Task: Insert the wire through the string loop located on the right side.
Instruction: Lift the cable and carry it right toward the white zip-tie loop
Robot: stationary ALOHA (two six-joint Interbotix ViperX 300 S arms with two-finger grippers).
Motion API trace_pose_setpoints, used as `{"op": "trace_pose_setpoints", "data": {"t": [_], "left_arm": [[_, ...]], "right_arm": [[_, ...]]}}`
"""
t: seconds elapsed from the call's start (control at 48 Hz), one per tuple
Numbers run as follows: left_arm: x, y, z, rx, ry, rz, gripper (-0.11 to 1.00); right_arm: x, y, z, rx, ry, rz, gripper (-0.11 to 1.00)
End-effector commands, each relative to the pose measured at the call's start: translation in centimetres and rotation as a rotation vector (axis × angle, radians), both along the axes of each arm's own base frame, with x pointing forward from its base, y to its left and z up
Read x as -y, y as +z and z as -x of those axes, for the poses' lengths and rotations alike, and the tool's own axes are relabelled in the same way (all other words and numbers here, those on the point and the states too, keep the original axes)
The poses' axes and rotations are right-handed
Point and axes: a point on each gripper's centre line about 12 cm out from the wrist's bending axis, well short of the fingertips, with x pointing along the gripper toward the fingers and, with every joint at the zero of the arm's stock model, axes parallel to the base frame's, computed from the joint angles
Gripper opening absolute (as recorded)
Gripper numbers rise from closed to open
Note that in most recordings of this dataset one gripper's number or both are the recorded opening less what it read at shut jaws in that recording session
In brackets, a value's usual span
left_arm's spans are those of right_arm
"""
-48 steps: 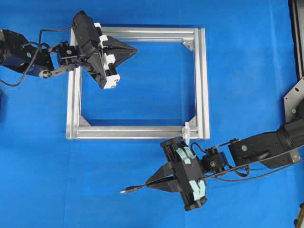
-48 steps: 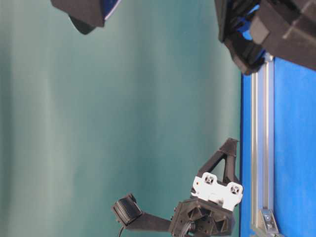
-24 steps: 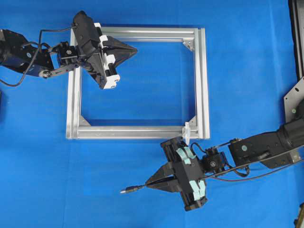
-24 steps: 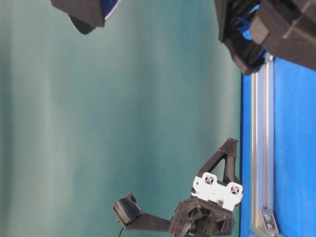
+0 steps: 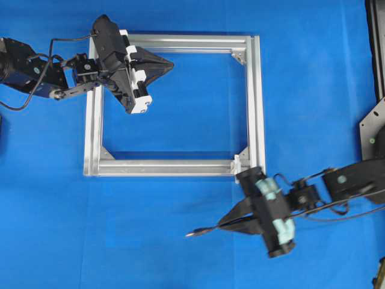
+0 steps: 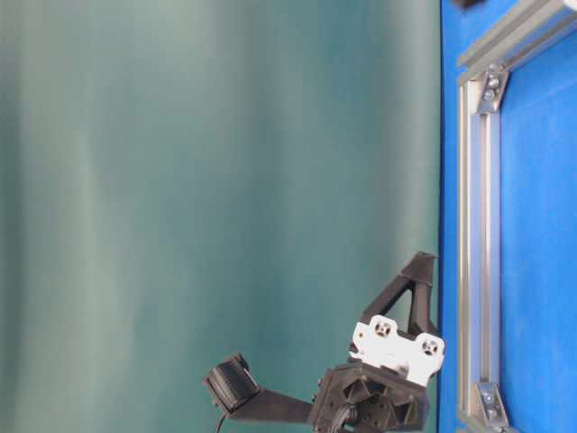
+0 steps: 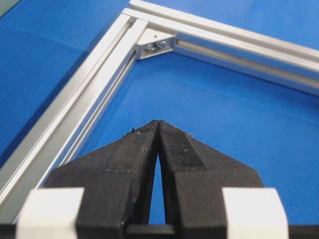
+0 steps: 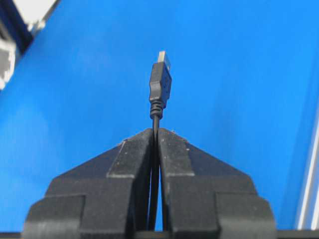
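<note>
While the right gripper [image 5: 231, 221] is clamped on the wire [image 5: 207, 228], plug pointing away from the loop [image 5: 237, 162] on the frame [image 5: 260, 102], the plug should be swung round and aligned before threading

The worktop [image 5: 180, 241] is seen covered in matt blue, finely woven cloth. The frame [image 5: 258, 108] is shown as brushed, silvery aluminium. The fingers [image 8: 169, 149] are seen in matt, rough-layered black plastic. The wire [image 8: 160, 87] is sheathed in smooth black plastic, metal-tipped.
</note>
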Motion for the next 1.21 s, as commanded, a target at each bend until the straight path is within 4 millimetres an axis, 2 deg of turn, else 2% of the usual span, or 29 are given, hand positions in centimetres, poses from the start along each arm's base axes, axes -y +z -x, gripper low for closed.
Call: {"op": "trace_pose_setpoints", "data": {"t": [0.0, 0.354, 0.563, 0.792, 1.188], "left_arm": [[0.1, 1.5, -0.1, 0.043, -0.004, -0.013, 0.00], [0.1, 1.4, 0.0, 0.040, -0.004, -0.012, 0.00], [0.5, 1.3, 0.1, 0.034, -0.013, -0.010, 0.00], [1.0, 1.3, 0.0, 0.034, -0.026, -0.010, 0.00], [1.0, 1.3, 0.0, 0.034, -0.027, -0.010, 0.00]], "right_arm": [[0.3, 1.0, 1.1, 0.028, 0.000, -0.017, -0.03], [2.3, 0.3, 6.3, -0.007, 0.008, -0.003, -0.03], [3.3, 0.2, 8.5, -0.011, 0.007, -0.003, -0.03], [3.7, 0.2, 9.5, -0.011, 0.009, -0.003, -0.03], [4.1, 0.1, 9.6, -0.008, -0.003, 0.001, -0.03]]}}
